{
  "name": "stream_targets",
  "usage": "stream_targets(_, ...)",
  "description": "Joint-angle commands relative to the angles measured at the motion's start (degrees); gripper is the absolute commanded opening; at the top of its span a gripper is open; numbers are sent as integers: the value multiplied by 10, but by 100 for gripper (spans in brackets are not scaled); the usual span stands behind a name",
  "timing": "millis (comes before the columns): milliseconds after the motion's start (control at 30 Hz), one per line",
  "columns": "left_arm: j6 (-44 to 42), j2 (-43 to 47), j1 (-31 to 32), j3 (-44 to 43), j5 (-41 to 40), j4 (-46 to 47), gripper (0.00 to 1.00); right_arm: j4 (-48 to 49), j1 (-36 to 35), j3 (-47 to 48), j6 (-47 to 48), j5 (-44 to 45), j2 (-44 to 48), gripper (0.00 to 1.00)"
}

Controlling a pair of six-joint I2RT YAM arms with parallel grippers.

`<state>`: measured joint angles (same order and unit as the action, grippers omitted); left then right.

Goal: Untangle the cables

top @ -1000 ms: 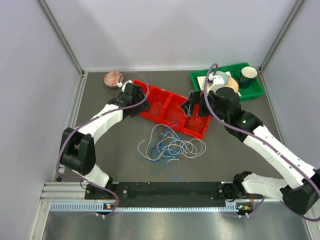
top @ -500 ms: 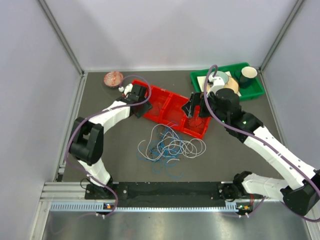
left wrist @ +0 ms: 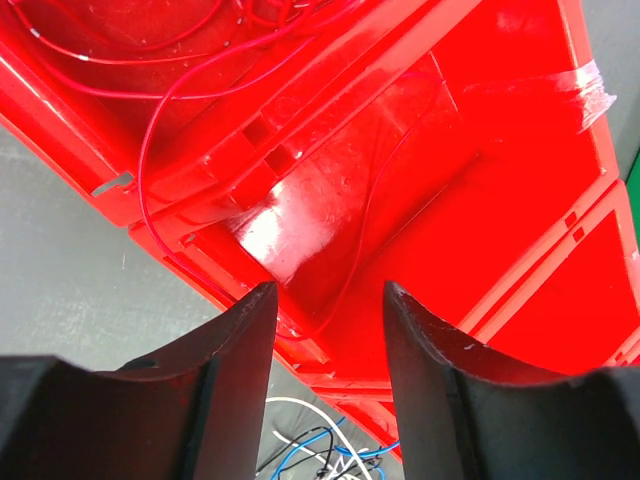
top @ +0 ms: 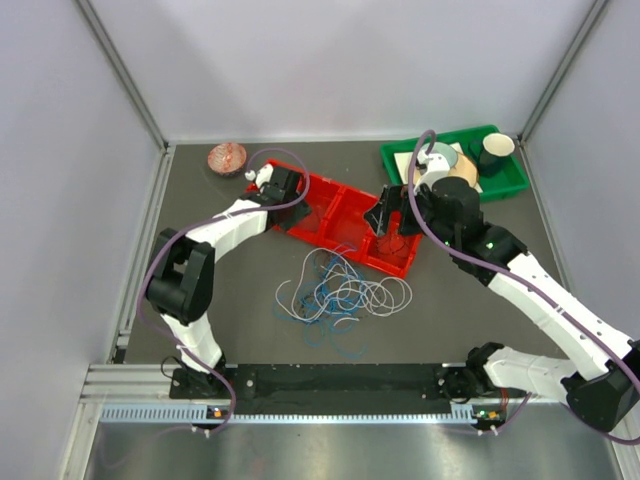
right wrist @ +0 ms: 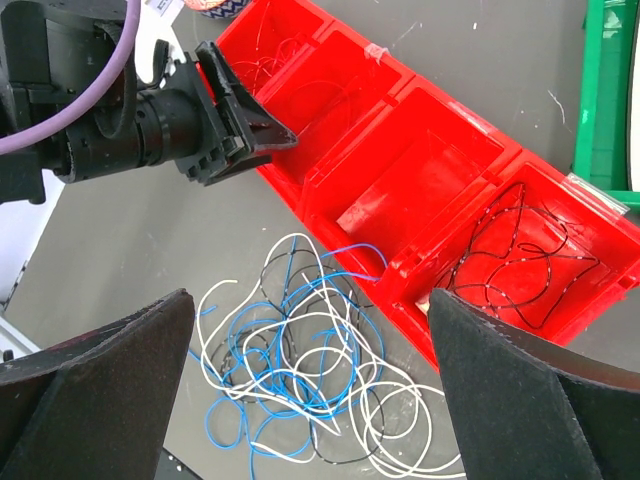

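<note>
Red tray [top: 322, 208] sits on the grey surface [top: 230, 290], divided into four compartments. I see red cables [left wrist: 180, 60] in its left compartment and black cables [right wrist: 520, 250] in its right one. A white, blue and black tangle [top: 340, 292] lies on the surface just in front of the tray. The left end effector [left wrist: 330, 290] hangs over the tray's left end, jaws parted, gripping nothing. The right end effector [right wrist: 310, 300] hangs above the tray's right part, jaws wide apart, empty.
</note>
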<state>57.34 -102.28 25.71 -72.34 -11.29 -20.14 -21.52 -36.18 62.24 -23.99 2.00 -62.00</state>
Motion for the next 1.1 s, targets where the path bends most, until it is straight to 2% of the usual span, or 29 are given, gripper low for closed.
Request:
stream_targets(0, 8, 12, 2, -5, -12, 23, 53, 9, 5, -3, 6, 5, 16, 99)
stream_targets(133, 3, 25, 3, 1, -25, 19, 53, 9, 5, -3, 5, 3, 16, 99)
stream_targets(400, 0, 41, 4, 18, -30, 25, 61, 9, 5, -4, 0, -3, 11, 99)
stream_targets(667, 5, 33, 6, 22, -18, 34, 60, 9, 5, -5, 0, -1, 14, 99)
stream_targets(1067, 25, 68, 14, 49, -70, 17, 55, 10, 5, -7, -4, -5, 12, 99)
